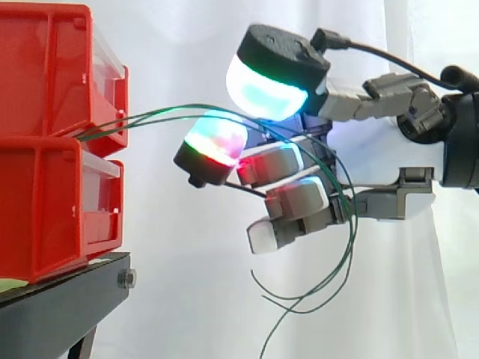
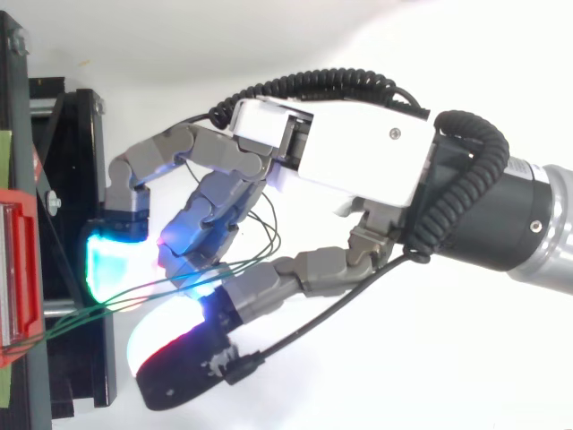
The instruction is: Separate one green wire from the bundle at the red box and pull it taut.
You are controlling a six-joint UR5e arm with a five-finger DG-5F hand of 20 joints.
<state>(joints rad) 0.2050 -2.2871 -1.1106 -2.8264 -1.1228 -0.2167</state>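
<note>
Robot hand (image 2: 340, 152) sits closest to the top camera, reaching in from the right with its palm side turned toward the bins, and in the side view (image 1: 299, 196) it hangs out in front of them at roughly the height of the seam between the two. Its fingers are curled in, and the green wires run through that curl, so I'd call it loosely closed round the wires rather than squeezing them hard. Behind everything is the white curtain (image 1: 187, 314). Next biggest are the red bins (image 1: 52, 142), two of them stacked one on the other at the left of the side view, sitting on the black stand (image 1: 60, 307). From the top you just catch the red edge of a bin (image 2: 18, 269) at the far left. Then the green wires (image 1: 150, 114): several thin strands come out of the gap between the two bins, arc up and across to the robot hand, pass between the big cyan-green pad (image 1: 266, 90) and the red-and-green glowing pad (image 1: 217, 142) below it, then loop down in front of the curled fingers and dangle loose under the hand. The run from bins to hand (image 2: 134, 294) is bowed, not tight.
</note>
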